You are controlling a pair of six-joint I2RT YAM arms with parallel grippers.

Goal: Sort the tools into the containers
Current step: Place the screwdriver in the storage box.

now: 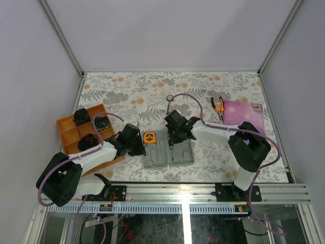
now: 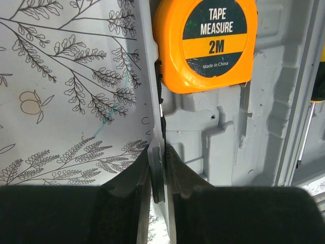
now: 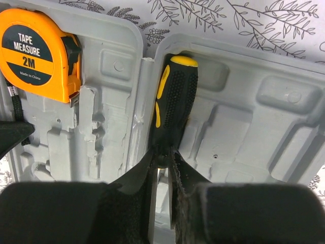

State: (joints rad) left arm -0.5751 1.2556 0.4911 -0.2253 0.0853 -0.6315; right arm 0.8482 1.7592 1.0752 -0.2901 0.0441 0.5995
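The grey tool case (image 1: 161, 158) lies open in the middle of the table. The orange tape measure (image 2: 205, 43) sits in a recess at the top of its left half (image 2: 223, 142). My left gripper (image 2: 158, 152) is shut on that half's thin left wall. The black-and-yellow screwdriver (image 3: 175, 96) lies in the right half (image 3: 254, 122), along the hinge. My right gripper (image 3: 163, 155) is shut on the neck below its handle. In the top view the left gripper (image 1: 138, 146) and right gripper (image 1: 173, 138) flank the case. The orange-handled pliers (image 1: 218, 105) lie at the back right.
An orange divided tray (image 1: 68, 133) with dark round items stands at the left. A purple cloth (image 1: 244, 114) lies at the right, beside the pliers. A small ring (image 1: 169, 97) rests behind the case. White walls and metal rails bound the floral-patterned table.
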